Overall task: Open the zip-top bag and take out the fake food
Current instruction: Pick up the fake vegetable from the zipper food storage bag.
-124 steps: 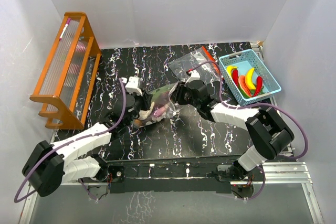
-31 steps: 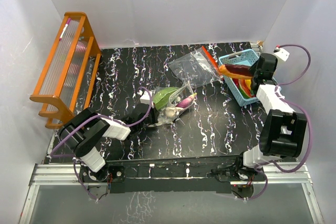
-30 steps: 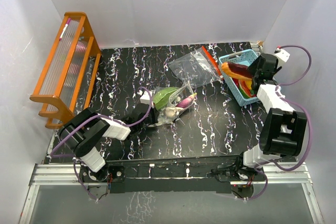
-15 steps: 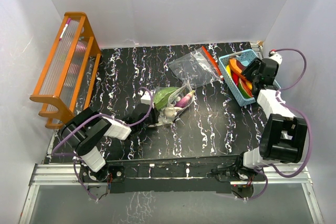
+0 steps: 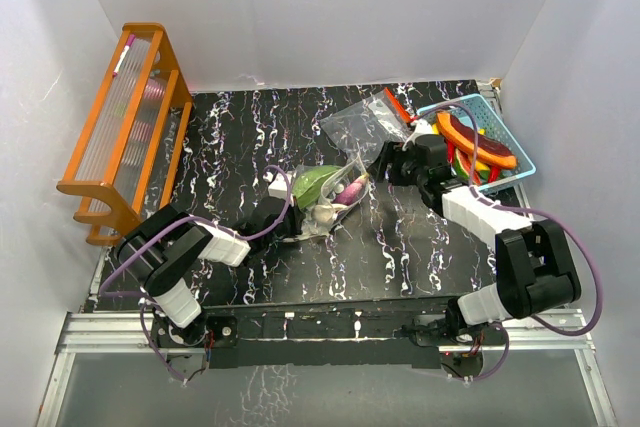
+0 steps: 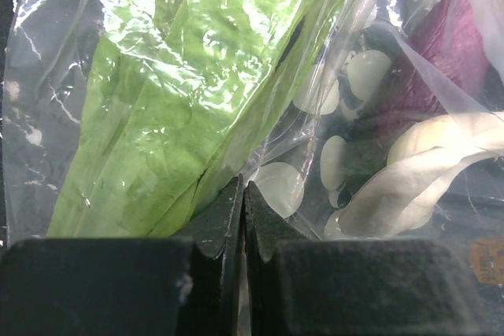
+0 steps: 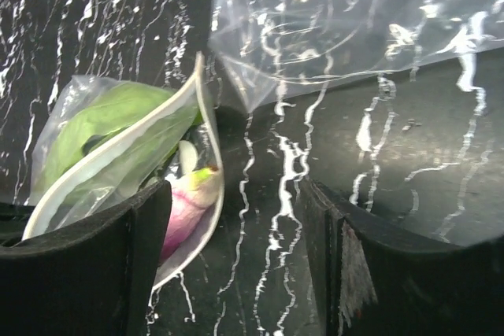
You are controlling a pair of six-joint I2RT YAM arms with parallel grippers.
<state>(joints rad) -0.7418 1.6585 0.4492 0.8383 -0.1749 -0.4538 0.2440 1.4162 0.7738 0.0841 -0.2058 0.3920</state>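
The open zip-top bag (image 5: 325, 195) lies mid-table holding a green leafy piece (image 5: 312, 183), a pink piece (image 5: 350, 190) and a white piece. My left gripper (image 5: 290, 219) is shut on the bag's near corner; in the left wrist view its jaws (image 6: 244, 210) pinch the film beside the green leaf (image 6: 181, 92). My right gripper (image 5: 385, 160) is open and empty, just right of the bag's mouth. In the right wrist view the gripper (image 7: 236, 273) faces the mouth (image 7: 126, 155) and the pink piece (image 7: 185, 202). An orange piece (image 5: 478, 139), a banana and red chillies lie in the basket.
The light-blue basket (image 5: 512, 137) stands at the back right. A second, empty zip bag (image 5: 368, 122) with a red strip lies just behind my right gripper, and shows in the right wrist view (image 7: 354, 29). A wooden rack (image 5: 120, 127) stands at the left. White walls enclose the table.
My right gripper carried the orange piece over the basket, let it go there, and has swung left to the bag's mouth. The left gripper has come down and is shut on the bag.
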